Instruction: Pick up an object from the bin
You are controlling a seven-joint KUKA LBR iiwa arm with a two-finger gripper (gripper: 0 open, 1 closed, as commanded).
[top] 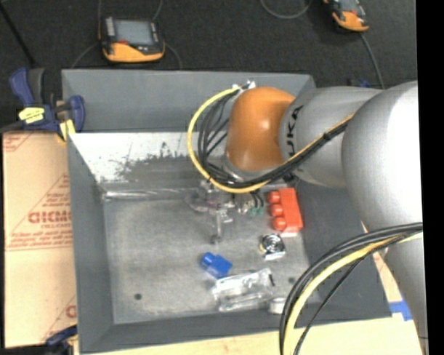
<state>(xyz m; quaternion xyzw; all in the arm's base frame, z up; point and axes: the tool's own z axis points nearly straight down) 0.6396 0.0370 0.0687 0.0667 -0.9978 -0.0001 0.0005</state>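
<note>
Fingers [219,228] hang low over the middle of the bin [89,236], and honestly I can't tell if they're spread or pinched together. They read as one thin grey smudge against the grey floor, and I see nothing between them. So my read is nothing's grabbed yet and we're at the choose-a-target-and-go-down step. Closest thing is a small blue block [215,264] just on the near side of the tips, apart from them. Off to the right is a red brick with bumps [285,209], and on its near side sits a little round shiny-and-black thing [272,245]. Nearer again lies a clear plastic packet [242,289] with a small grey bit [276,304] at its right end. If blue is the pick, the next move needs a short shift toward the near side, fingers lined up across the block, then straight down. It sits alone, so it should be easy enough. Hard to see: the orange wrist cover [257,128] and looped cables [206,137] hide the far-right floor. There's a green fleck [257,203] beside the fingers I can't identify. Whether the tips touch the floor is anyone's guess.
</note>
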